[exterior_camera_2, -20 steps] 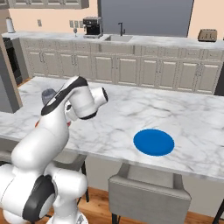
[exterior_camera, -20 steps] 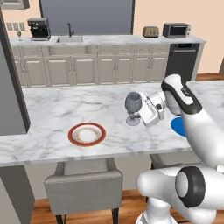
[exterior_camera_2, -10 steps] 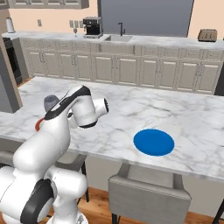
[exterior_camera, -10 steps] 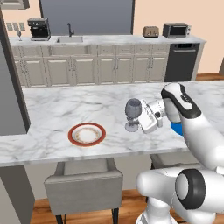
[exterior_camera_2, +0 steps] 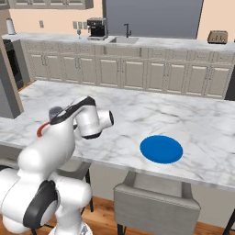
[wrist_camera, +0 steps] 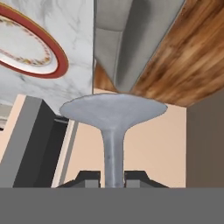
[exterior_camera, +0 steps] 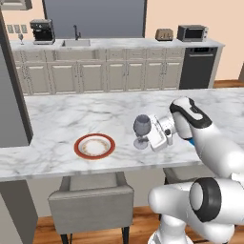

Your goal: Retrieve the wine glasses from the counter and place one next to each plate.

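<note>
the pincer (wrist_camera: 113, 177) is closed on the stem of a wine glass (exterior_camera: 141, 128), held upright just over the desk (exterior_camera: 57, 119), to the right of the red-rimmed plate (exterior_camera: 94, 146). this looks like the placing step: next, lower the foot onto the marble beside that plate, then let go. the arm hides most of the blue plate (exterior_camera_2: 161, 149) in the left view.

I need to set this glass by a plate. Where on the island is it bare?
Bare marble lies between the red-rimmed plate and the blue plate, where the gripper holds the glass, and behind both plates. Front edges are tight.
</note>
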{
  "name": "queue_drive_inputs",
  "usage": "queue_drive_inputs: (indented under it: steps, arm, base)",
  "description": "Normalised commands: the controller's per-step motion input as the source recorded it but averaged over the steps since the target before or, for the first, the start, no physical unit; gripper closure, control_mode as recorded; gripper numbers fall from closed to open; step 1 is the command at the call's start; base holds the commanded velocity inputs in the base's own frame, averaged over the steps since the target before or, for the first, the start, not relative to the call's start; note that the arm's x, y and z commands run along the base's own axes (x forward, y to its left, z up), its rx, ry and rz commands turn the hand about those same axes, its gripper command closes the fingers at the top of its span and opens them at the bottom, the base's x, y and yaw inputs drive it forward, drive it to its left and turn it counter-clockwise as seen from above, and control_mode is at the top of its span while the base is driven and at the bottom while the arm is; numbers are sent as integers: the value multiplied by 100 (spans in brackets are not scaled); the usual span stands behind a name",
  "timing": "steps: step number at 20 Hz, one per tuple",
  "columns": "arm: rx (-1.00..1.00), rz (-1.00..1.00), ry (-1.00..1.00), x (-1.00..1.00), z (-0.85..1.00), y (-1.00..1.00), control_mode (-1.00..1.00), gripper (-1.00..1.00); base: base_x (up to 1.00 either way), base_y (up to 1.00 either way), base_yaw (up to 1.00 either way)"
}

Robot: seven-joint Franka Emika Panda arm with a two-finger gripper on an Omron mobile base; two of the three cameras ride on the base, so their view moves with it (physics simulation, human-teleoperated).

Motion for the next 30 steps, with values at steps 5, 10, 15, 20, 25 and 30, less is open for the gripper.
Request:
queue_drive_inputs:
  steps: [5, 10, 15, 20, 25, 30]
  arm:
    - [0, 0, 0, 32, -28, 0, -100, 100]
    - [3, 0, 0, 24, -23, -5, -100, 100]
    - [10, 0, 0, 28, -15, 0, -100, 100]
    - [10, 0, 3, 39, -16, 0, -100, 100]
    - [7, 0, 4, 37, -21, 0, -100, 100]
    - [0, 0, 2, 36, -25, 0, -100, 100]
  base:
    - [0, 0, 0]
    - [0, 0, 0]
    - [0, 0, 0]
    - [0, 0, 0]
    - [0, 0, 0]
    - [0, 0, 0]
